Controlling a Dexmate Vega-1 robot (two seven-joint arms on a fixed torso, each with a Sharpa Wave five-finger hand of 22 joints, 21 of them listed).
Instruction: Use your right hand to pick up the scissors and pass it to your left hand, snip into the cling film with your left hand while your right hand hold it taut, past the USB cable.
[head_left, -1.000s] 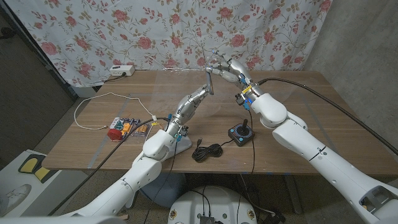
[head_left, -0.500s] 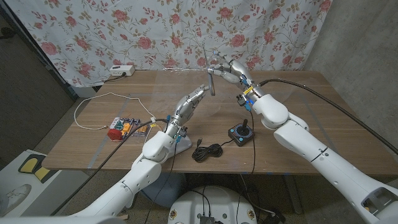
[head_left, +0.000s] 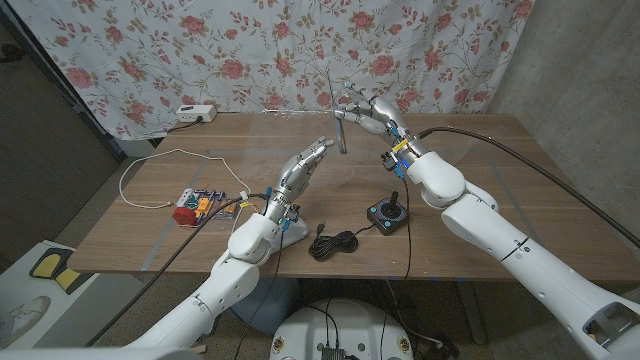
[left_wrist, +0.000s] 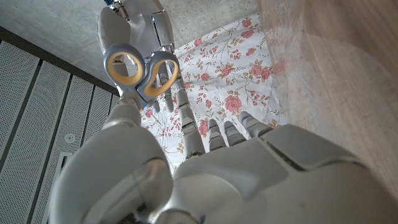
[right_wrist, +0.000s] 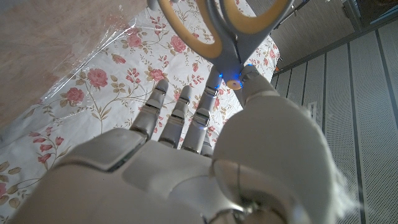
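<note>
Since one second ago the left hand (head_left: 303, 166) has shifted slightly, its fingertips now just below the handles; the right hand (head_left: 365, 108) and everything on the worktop (head_left: 480, 190) have stayed where they were.

Setting: a brown wooden worktop against a white curtain (head_left: 240, 50) printed with red roses; bare grey concrete wall (head_left: 580, 60) beside it. In the wrist views the curtain, the wood grain and grey ribbed wall panels appear.

The scissors, with grey handles lined in yellow, are held above the far middle of the worktop by the right hand, pinched near the pivot, handles pointing down toward the left hand. In the left wrist view the handle loops (left_wrist: 142, 65) stand just beyond the left fingers (left_wrist: 186, 121). The left fingers are extended and slightly apart, holding nothing.

A sheet of clear cling film (head_left: 215, 165) stretches across the worktop; its glossy edge shows to the left of the scissors.

Nearer than the scissors lie a coiled black USB cable (head_left: 335, 243) and a small black joystick (head_left: 387, 214) with a blue button. Left of the scissors are a colourful flat pack (head_left: 200, 207), a white cord (head_left: 160, 160) and, at the far edge, a white power strip (head_left: 196, 113). No writing is legible.
</note>
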